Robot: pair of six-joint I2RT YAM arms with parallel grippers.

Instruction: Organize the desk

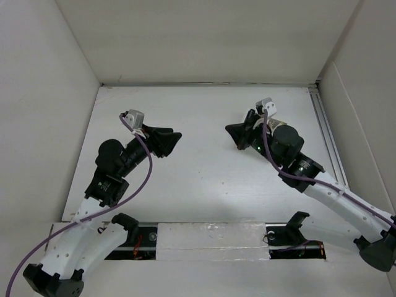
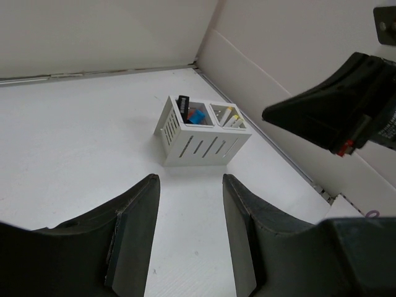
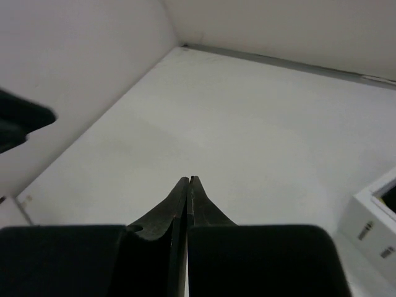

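Tabletop (image 1: pixel 204 185): white matte surface filling the whole cell. White wall panels (image 1: pixel 204 37) stand on three sides and a metal rail (image 1: pixel 326 133) runs down its right edge. Both arms reach out over the middle of it, grippers pointing at each other, well apart.

Left gripper (image 1: pixel 172 143): jaws partly open with a clear gap between the fingers (image 2: pixel 139 216), nothing in them, bare tabletop below. It's high above the surface.

Its wrist cam looks across at a small white organizer box (image 2: pixel 201 147) with slotted walls. The box stands upright on the tabletop near the rail side, short of the far corner. I can't pick it out from overhead. It has two compartments:
- The left one holds a black item (image 2: pixel 183 103) and a blue item (image 2: pixel 197 116).
- The right one holds a few slim pieces (image 2: pixel 230 115) with some yellow, too small to identify.

Right gripper (image 1: pixel 230 130): jaws pressed together tip to tip, nothing between them. In its own wrist view the closed tips sit over open tabletop, and a corner of the organizer box shows at the lower right edge. The right gripper also shows on the right of the left wrist view, above and to the right of the box and apart from it.
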